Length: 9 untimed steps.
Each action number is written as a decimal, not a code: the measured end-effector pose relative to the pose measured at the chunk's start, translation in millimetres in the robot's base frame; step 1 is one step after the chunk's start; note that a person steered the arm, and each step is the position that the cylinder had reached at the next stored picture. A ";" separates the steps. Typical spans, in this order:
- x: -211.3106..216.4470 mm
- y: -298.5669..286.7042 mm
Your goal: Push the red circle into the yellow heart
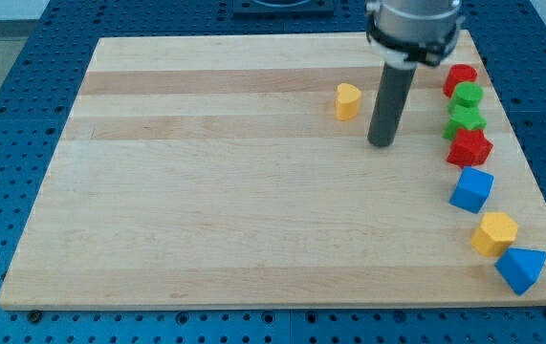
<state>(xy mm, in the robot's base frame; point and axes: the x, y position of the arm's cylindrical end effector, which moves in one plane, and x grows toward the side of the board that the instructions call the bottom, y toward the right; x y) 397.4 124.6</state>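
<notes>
The yellow heart (348, 100) stands near the view's top, right of centre. The red circle (460, 78) sits at the top of a column of blocks along the board's right edge, touching a green block (467, 95) just below it. My tip (382, 143) rests on the board just right of and a little below the yellow heart, apart from it, and well left of the red circle.
Below the red circle along the right edge come a second green block (465, 119), a red star (469, 148), a blue cube (471, 189), a yellow hexagon (494, 233) and a blue triangle (521, 269). The wooden board (206, 191) lies on a blue pegboard table.
</notes>
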 end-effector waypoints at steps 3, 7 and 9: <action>-194.0 32.9; -182.7 152.4; -118.7 217.8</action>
<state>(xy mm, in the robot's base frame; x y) 278.7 342.4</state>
